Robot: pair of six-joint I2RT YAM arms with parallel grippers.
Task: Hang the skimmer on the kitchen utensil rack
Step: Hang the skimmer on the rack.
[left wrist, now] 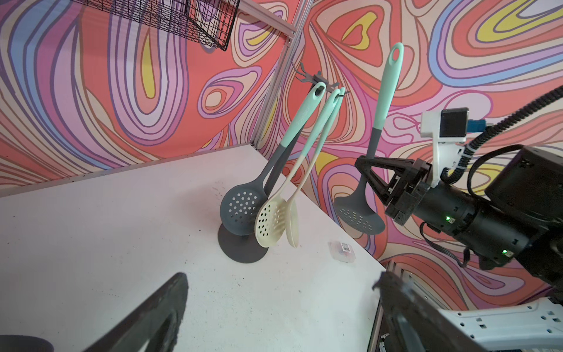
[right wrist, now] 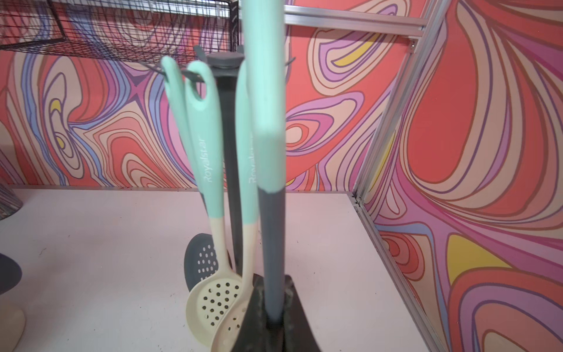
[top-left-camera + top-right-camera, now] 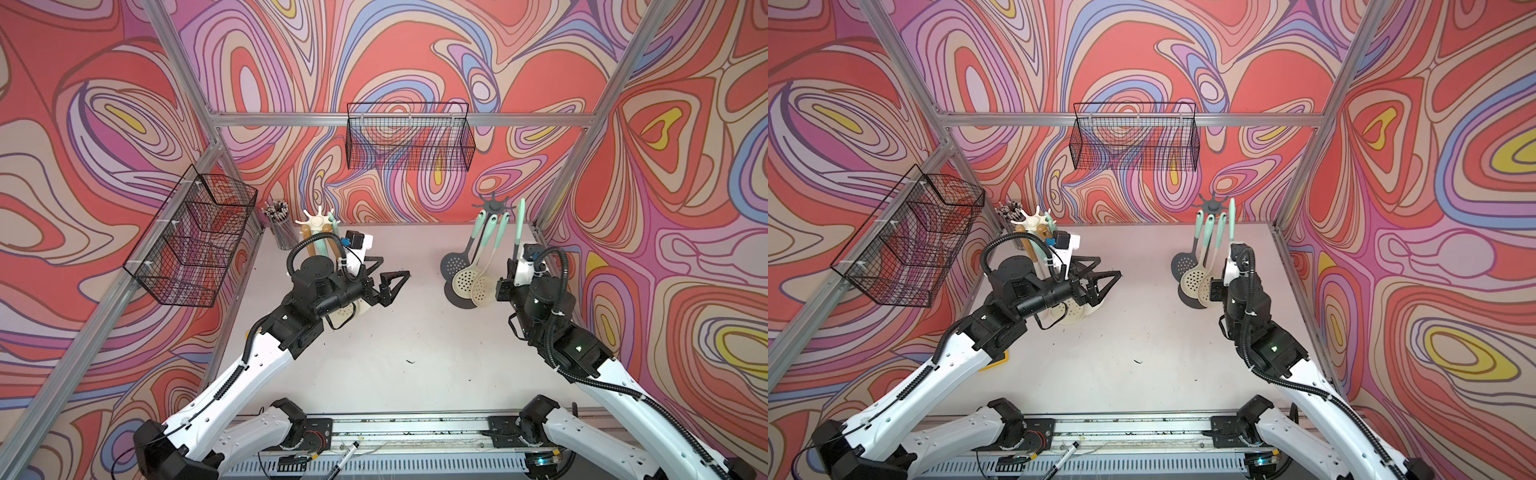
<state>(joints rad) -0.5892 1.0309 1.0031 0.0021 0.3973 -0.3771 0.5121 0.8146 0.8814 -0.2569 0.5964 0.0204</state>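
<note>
Here's the pale desk (image 3: 395,353), boxed in by swirling patterned walls, with one black wire basket (image 3: 195,237) on the left wall and another (image 3: 409,137) up on the back rail. Both arms reach in from the near edge.

Far right on the desk stands the grey utensil rack (image 3: 493,204), a post on a round base, and it's busy. A dark grey skimmer (image 3: 453,262) and two cream ones (image 3: 465,282) hang from its hooks by their teal handles.

And there's the skimmer (image 1: 387,91) we care about! It's up in the air just beside the rack, upright, teal handle on top and grey perforated head below. Its hanging hole sits off to one side of the hooks, not on any of them.

The right pincer (image 1: 365,161) is clamped tight on the grey shaft just under the teal part. The left pincer (image 3: 395,267) is spread wide and holds nothing, hovering mid-desk in front of a cream rack (image 3: 320,218).
</note>
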